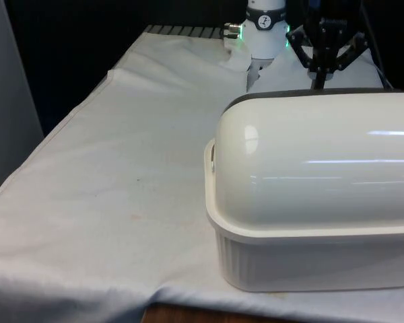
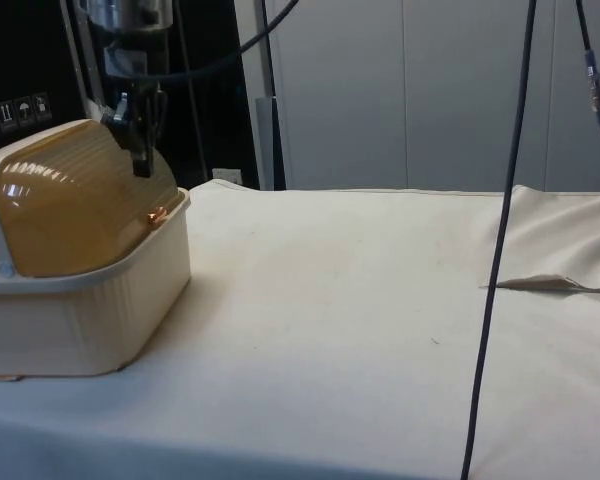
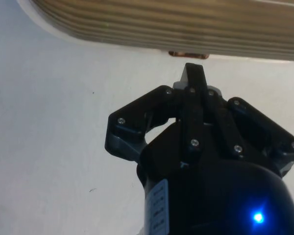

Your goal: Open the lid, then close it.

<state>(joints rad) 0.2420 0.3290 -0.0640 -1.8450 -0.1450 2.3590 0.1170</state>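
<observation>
On white cloth (image 2: 360, 290), bread box (image 1: 310, 202), lid (image 2: 70, 200) shut, pale wall panels behind

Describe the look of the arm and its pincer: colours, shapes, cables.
The pincer is matte black, built of angular plates fixed with small silver screws, its two slim fingers tapering to a narrow tip. Its rounded black body carries a small white label. The arm is white with a black band and green lights at the base. Dark cables loop away from it.

A white cloth (image 1: 114, 195) covers the table, and a dark cable (image 2: 500, 250) hangs in the side view.
</observation>
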